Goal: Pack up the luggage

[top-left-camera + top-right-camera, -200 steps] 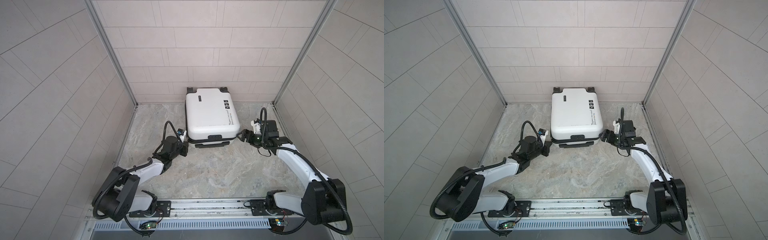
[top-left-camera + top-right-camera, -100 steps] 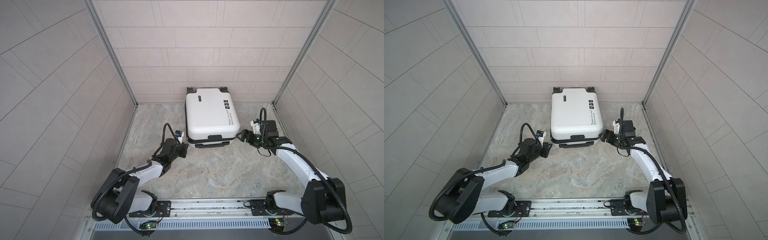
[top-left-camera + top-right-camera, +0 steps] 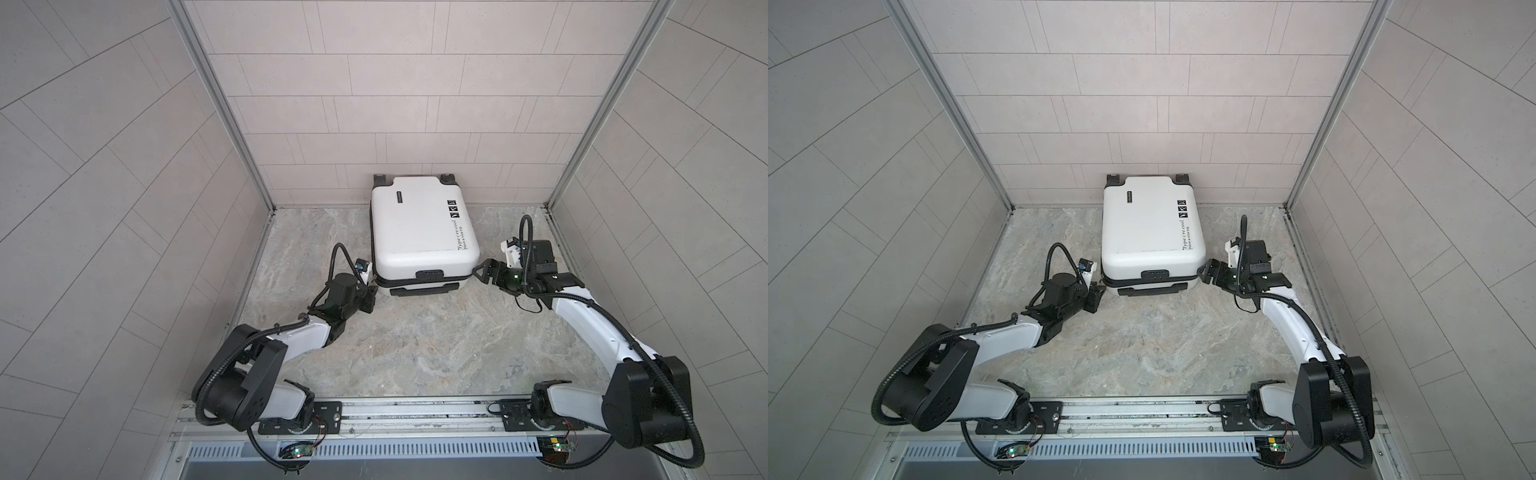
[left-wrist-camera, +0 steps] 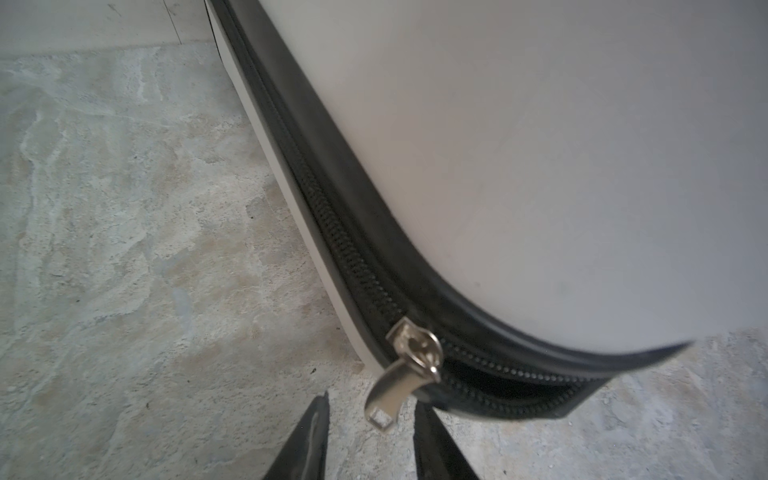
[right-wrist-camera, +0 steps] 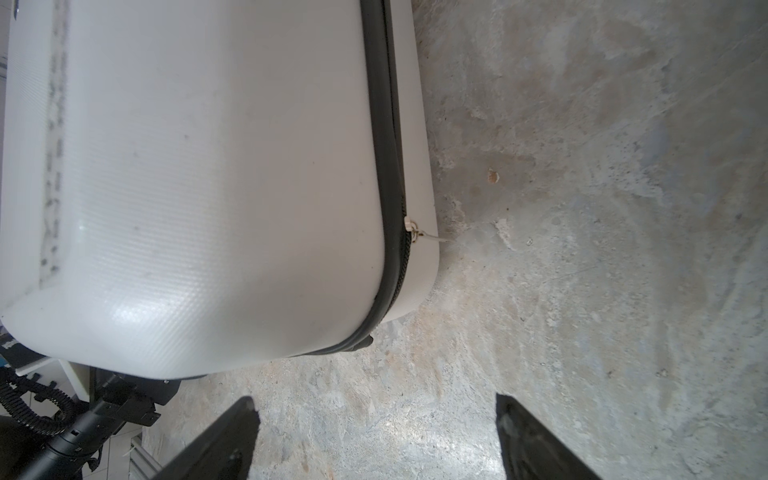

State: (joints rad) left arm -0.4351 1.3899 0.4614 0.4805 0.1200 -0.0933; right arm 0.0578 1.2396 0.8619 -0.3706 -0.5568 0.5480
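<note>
the left gripper (image 4: pixel 370 419) holds its jaws apart either side of the dangling zipper pull (image 4: pixel 388 397), clamping nothing, so closing off-centre could knock it aside; the right gripper (image 5: pixel 375 401) gapes wide, empty. only the left wrist view shows the zip (image 4: pixel 519 386) unclosed past that pull. both top views show just the white suitcase (image 3: pixel 419 232) flat by the back wall (image 3: pixel 415 137).

Luggage (image 5: pixel 208 187) shell: white hard plastic, fine woven texture, slight sheen. Zipper pull (image 4: pixel 392 384): bright metal. Floor (image 3: pixel 415 349): matt, mottled stone.
</note>
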